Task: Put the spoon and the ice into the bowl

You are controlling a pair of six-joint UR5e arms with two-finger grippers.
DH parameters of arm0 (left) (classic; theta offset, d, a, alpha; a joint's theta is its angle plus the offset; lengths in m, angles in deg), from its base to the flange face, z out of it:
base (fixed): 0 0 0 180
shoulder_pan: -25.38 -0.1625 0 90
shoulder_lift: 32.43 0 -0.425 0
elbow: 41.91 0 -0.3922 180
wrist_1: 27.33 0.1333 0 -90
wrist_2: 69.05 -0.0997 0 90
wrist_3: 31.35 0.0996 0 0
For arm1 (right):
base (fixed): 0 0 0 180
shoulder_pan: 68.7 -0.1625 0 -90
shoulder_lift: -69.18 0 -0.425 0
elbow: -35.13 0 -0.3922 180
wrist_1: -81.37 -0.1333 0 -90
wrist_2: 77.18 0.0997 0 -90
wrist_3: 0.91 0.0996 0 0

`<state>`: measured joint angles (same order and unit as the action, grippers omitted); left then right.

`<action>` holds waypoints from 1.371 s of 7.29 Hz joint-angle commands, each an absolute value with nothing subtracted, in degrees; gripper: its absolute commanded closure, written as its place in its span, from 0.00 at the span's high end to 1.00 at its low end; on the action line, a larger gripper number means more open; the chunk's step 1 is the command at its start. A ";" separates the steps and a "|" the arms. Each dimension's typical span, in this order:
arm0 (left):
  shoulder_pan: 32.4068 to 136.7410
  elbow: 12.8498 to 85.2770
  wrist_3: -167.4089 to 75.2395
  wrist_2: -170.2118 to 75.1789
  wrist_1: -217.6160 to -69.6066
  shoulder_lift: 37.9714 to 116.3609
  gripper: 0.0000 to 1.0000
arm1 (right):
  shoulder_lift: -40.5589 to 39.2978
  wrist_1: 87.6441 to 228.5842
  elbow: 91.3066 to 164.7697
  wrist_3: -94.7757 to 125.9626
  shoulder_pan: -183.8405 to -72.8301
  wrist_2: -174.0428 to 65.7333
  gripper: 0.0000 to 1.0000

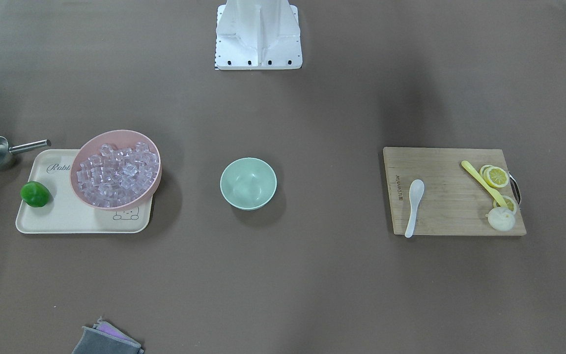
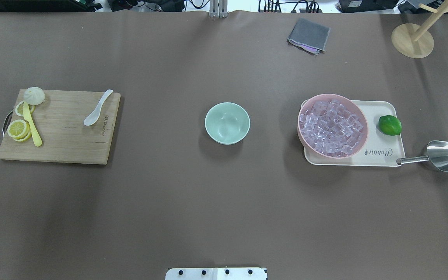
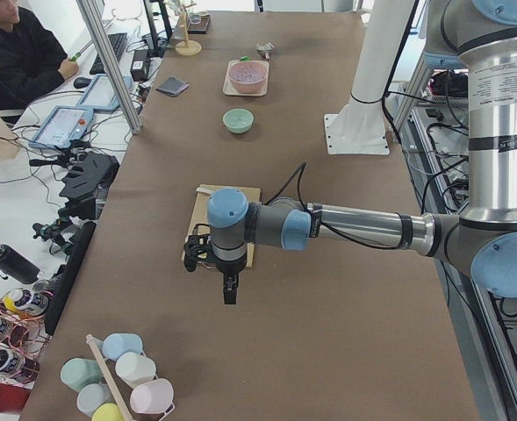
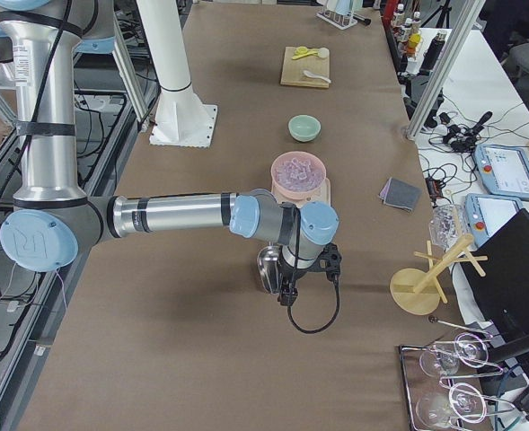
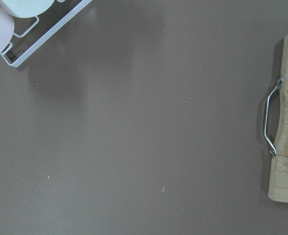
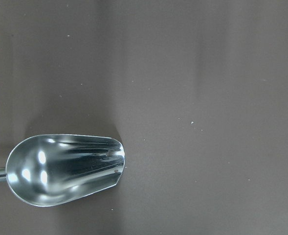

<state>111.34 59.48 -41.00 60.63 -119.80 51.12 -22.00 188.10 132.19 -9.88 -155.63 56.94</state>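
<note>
Empty mint bowl [image 2: 227, 123] mid-table, spoon [image 2: 97, 108] on cutting board [image 2: 58, 132]

- Across the table [image 2: 224, 214]: matt brown covering, smooth, no shine.
- The cutting board [image 2: 64, 132] is bare wood with visible grain, and its handle [image 5: 268, 117] is bright metal.
- That spoon [image 2: 97, 109]: white, glossy.
- The bowl [image 2: 227, 123] is smooth with a soft sheen.
- The ice [image 2: 331, 126]: clear, glassy.
- The scoop [image 6: 68, 169] is polished metal, mirror-bright.
- The tray [image 2: 383, 111]: matt cream.
- The cloth [image 2: 308, 35]: grey fabric.

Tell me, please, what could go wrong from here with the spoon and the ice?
1. The white spoon lies flat on the cutting board, so a grasp may slip; the yellow spoon on the same board could be taken instead.
2. The ice is heaped tightly in the pink bowl, so one cube may drag or scatter others before reaching the green bowl.
</note>
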 commanded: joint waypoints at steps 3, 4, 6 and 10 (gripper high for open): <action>111.34 59.43 -40.76 60.76 -120.50 51.07 0.98 | -22.05 188.07 132.25 -9.78 -155.63 57.21 1.00; 111.34 59.43 -40.76 60.76 -120.50 51.07 0.98 | -22.05 188.07 132.34 -9.78 -155.63 57.38 1.00; 111.25 59.34 -40.76 60.76 -120.50 51.07 0.98 | -22.05 188.07 132.25 -9.78 -155.63 57.30 1.00; 111.33 58.82 -40.76 60.76 -120.50 51.07 0.98 | -21.70 188.07 132.25 -9.87 -155.63 57.30 1.00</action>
<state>111.31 59.08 -40.76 60.76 -120.46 51.04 -21.93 188.07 132.31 -9.80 -155.63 57.36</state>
